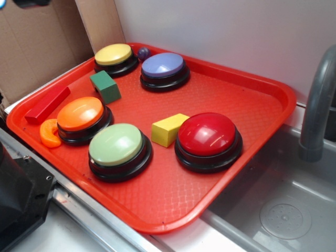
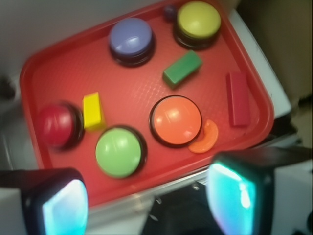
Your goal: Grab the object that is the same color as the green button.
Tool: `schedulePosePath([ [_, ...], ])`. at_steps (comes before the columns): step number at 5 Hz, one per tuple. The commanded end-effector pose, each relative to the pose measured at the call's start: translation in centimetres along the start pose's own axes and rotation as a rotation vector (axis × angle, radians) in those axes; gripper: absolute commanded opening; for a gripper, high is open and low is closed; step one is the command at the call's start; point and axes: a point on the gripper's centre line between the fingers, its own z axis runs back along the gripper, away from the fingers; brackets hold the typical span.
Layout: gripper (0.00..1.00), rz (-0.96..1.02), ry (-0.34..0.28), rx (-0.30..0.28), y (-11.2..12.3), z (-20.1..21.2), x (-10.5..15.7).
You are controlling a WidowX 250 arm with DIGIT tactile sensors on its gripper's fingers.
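The object, a small dark green block, lies on the red tray between the yellow and orange buttons. The green button, pale green on a black base, sits near the tray's front edge. In the wrist view my gripper hangs high above the tray's near edge. Its fingers stand wide apart with nothing between them, far from the block.
Also on the tray: yellow button, purple button, orange button, red button, yellow block, long red bar, orange crescent, small purple ball. A sink and faucet lie right.
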Motion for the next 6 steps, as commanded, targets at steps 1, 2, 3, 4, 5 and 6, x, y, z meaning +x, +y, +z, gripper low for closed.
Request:
schedulePosePath([
  [1,1.0,0.342,-0.108,0.048,2.2,-5.1,5.2],
  [2,1.0,0.508,-0.133,0.066,3.4,-7.8,7.7],
  [3,1.0,0.583,-0.113,0.093,3.7,-10.8,9.2],
  [4,1.0,0.624,-0.148,0.138,3.8,-14.1,10.2],
  [5,1.0,0.688,-0.16,0.171,4.9,-16.5,11.1],
  [6,1.0,0.737,-0.16,0.161,5.5,-18.2,11.5],
])
